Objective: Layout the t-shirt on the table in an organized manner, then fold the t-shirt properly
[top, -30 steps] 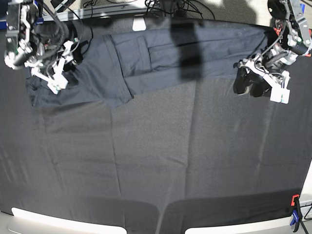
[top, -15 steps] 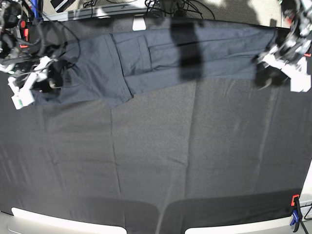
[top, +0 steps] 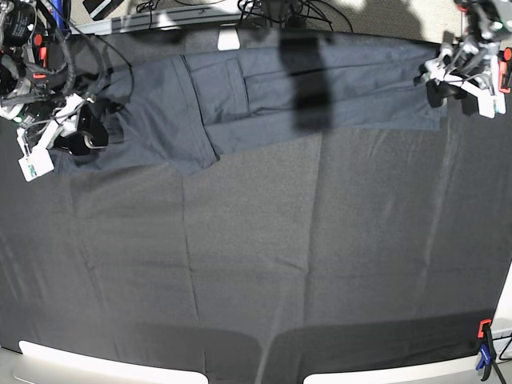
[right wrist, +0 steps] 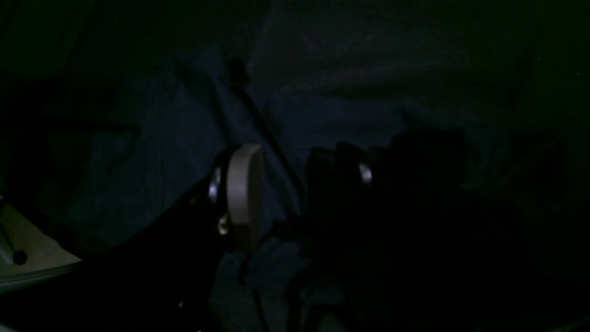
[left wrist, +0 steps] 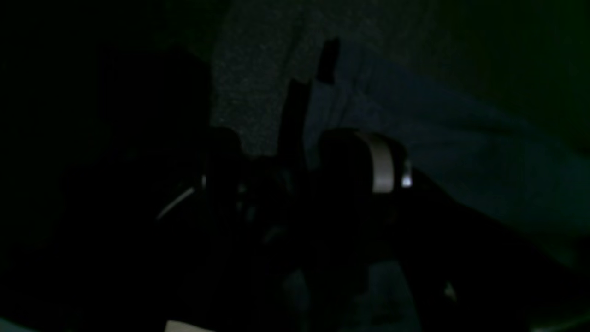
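Observation:
The t-shirt (top: pixel 376 88) lies as a long dark strip along the far edge of the table (top: pixel 256 264), with a folded flap hanging toward me at its left part. My left gripper (top: pixel 450 90) hovers at the shirt's right end. In the dim left wrist view its jaws (left wrist: pixel 288 152) stand apart over the bluish fabric (left wrist: pixel 438 138). My right gripper (top: pixel 88 130) is over the shirt's left end. Dark as the right wrist view is, it shows the jaws (right wrist: pixel 295 180) apart, with wrinkled cloth (right wrist: pixel 152 152) under them. Neither visibly grips cloth.
A red and blue clamp (top: pixel 484 348) sits at the near right corner. Pale table edge (top: pixel 64 356) shows along the front. Cables and a small white tag (top: pixel 228 38) lie just beyond the far edge. A broad shadow (top: pixel 304 88) crosses the shirt's middle.
My left gripper has moved from beside the shirt's lower right to its far right end. My right gripper swung out left, then came back a little over the shirt's left end.

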{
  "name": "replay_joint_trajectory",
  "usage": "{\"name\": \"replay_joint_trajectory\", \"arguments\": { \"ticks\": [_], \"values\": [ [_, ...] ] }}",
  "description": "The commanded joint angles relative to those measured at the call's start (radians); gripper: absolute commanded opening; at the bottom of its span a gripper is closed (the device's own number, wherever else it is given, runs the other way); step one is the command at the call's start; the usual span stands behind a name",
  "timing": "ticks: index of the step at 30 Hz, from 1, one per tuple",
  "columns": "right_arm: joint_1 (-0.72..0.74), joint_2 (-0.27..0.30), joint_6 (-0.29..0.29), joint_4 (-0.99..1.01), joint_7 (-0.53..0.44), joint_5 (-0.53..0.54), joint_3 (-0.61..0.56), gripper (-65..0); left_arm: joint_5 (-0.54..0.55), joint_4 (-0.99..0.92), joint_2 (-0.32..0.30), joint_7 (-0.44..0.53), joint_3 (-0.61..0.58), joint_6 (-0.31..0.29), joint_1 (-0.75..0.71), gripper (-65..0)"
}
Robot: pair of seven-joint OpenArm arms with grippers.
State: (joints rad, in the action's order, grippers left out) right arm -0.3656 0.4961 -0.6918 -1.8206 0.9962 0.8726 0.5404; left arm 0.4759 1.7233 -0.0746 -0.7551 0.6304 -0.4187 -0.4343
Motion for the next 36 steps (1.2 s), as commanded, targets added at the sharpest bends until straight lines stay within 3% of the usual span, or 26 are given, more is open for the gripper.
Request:
{"name": "replay_joint_trajectory", "arguments": {
  "ticks": [1, 4, 7, 9, 12, 16, 19, 23, 28, 30, 32, 36],
  "values": [
    [0.006, 0.019, -0.006, -0.015, -0.013, 0.026, 0.009, -39.6, 0.034, 0.016, -0.003, -0.021, 0.003, -0.02, -0.001, -30.9],
    [0.012, 0.019, -0.006, -0.015, -0.013, 0.025, 0.009, -39.6, 0.134, 0.016, -0.004, -0.102, 0.003, -0.092, -0.001, -33.6],
    [0.032, 0.019, -0.006, -0.015, -0.012, 0.025, 0.009, -39.6, 0.229, 0.016, -0.004, -0.174, 0.003, -0.163, -0.001, -42.4],
    [0.048, 0.019, -0.006, -0.015, -0.01, 0.025, 0.009, -39.6, 0.251, 0.016, -0.004, -0.175, 0.003, -0.184, -0.001, -49.7],
    [0.073, 0.019, -0.006, -0.015, -0.008, 0.025, 0.009, -39.6, 0.251, 0.017, -0.016, -0.101, 0.011, -0.184, -0.001, -65.0],
    [0.092, 0.019, -0.006, -0.015, -0.009, 0.022, 0.009, -39.6, 0.237, 0.018, -0.047, -0.031, 0.019, -0.165, 0.006, -65.0],
    [0.103, 0.019, -0.006, -0.015, -0.01, 0.023, 0.009, -39.6, 0.144, 0.018, -0.076, -0.017, 0.019, -0.105, 0.032, -65.0],
    [0.105, 0.019, -0.006, -0.015, -0.013, 0.022, 0.009, -39.6, 0.001, 0.018, -0.107, 0.072, 0.019, -0.015, 0.075, -65.0],
    [0.105, 0.019, -0.006, -0.015, -0.014, 0.022, 0.009, -39.6, -0.064, 0.018, -0.138, 0.089, 0.018, 0.012, 0.119, -65.0],
    [0.105, 0.019, -0.006, -0.015, -0.014, 0.022, 0.009, -39.6, -0.037, 0.029, -0.14, 0.061, 0.018, 0.012, 0.117, -65.0],
    [0.105, 0.019, -0.006, -0.015, -0.019, 0.022, 0.009, -39.6, 0.026, 0.063, -0.138, -0.025, 0.018, 0.011, 0.106, -65.0],
    [0.105, 0.019, -0.006, -0.015, -0.035, 0.022, 0.009, -39.6, 0.272, 0.202, -0.108, -0.152, 0.015, -0.004, 0.046, -65.0]
  ]
}}
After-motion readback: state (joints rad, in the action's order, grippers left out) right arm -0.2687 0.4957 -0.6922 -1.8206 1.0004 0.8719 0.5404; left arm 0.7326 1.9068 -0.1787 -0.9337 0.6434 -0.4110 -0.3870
